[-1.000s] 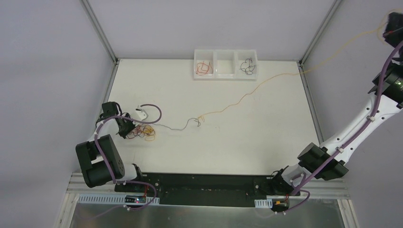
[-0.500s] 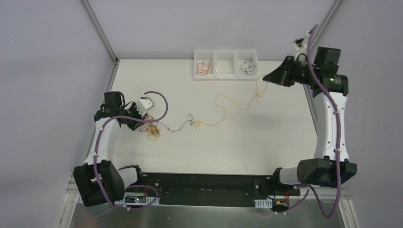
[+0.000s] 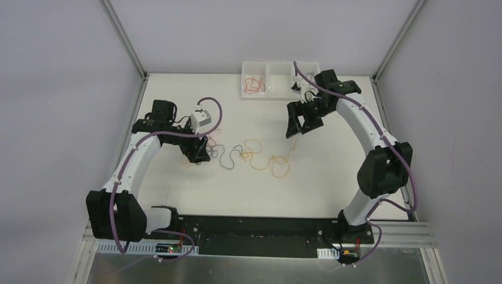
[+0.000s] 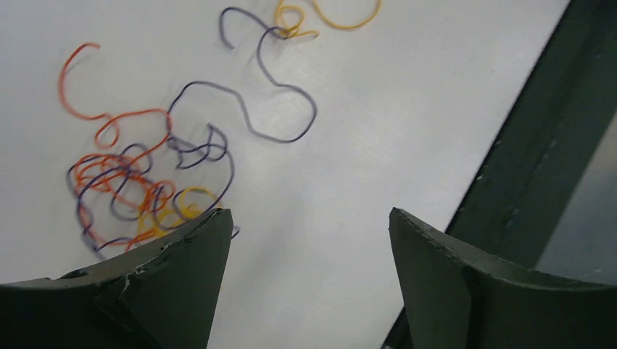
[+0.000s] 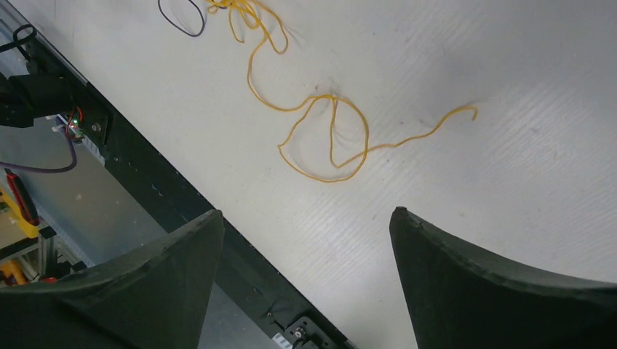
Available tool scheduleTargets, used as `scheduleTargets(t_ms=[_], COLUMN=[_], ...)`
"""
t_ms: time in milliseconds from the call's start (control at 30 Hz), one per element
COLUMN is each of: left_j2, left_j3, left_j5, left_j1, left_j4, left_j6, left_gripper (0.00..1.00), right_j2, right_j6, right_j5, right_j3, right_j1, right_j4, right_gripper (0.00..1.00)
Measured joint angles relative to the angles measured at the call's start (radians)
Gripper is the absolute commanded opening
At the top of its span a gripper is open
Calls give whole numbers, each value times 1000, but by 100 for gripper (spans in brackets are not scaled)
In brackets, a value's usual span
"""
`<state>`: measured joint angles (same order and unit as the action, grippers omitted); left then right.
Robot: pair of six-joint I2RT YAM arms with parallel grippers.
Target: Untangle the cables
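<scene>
The cables are thin, light and limp. They will not hold a shape, they probably slide easily on the smooth bench (image 3: 331,189), and a pull on one strand is likely to drag whatever is knotted to it. The safest hold looks like a pinch on a single strand, at a free end or on an open loop well away from a knot. A bite into the clump would probably catch several colours at once.

The clump (image 4: 131,196) of orange, purple and yellow strands lies on the bench just beside the left jaws. In the wrist view it sits off the tip of the left-hand finger, not between the two. An orange end (image 4: 80,80) curls free at its far side. A purple cable (image 4: 280,109) snakes away from the clump to a small knot where it meets the yellow cable (image 5: 327,138). The left jaws are spread wide and grasp nothing, and only bench shows between them.

The right jaws are also spread wide and empty. The yellow cable's closed loop and free tail lie ahead of the fingertips, roughly in line with the gap but beyond it. From above, the right arm (image 3: 355,115) reaches over from beside the tray (image 3: 267,94), whose left compartment holds a red coil (image 3: 254,84).
</scene>
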<state>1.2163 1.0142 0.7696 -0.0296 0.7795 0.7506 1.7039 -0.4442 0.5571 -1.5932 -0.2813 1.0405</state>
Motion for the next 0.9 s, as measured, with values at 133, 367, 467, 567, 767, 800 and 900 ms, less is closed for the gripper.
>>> scheduleTargets(t_ms=[133,367,467,567,767,800,900], left_j2=[97,266,328,395,507,521,558], left_j3=[35,18,18,18,18,19,21], left_j5=[64,60,56,55,56,56,56], left_j1=[-97,-162,-168,-174,-174,-174,-179], left_j4=[-23,-179,-238,-288,-387,-402,-440], left_j6=[-195,-459,-527,-591,-707,-723,-763], left_gripper=[85,84,80,77,76,76,73], right_j2=[34,193,291,367,427,430,436], right_j6=[26,113,170,221,278,285,303], right_j5=[3,58,74,80,87,89,100], right_j3=[-58,-150,-154,-154,-154,-154,-153], right_j1=[-56,-193,-218,-232,-252,-254,-258], right_j4=[-48,-192,-248,-294,-374,-386,-420], right_gripper=[91,100,99,92,69,63,48])
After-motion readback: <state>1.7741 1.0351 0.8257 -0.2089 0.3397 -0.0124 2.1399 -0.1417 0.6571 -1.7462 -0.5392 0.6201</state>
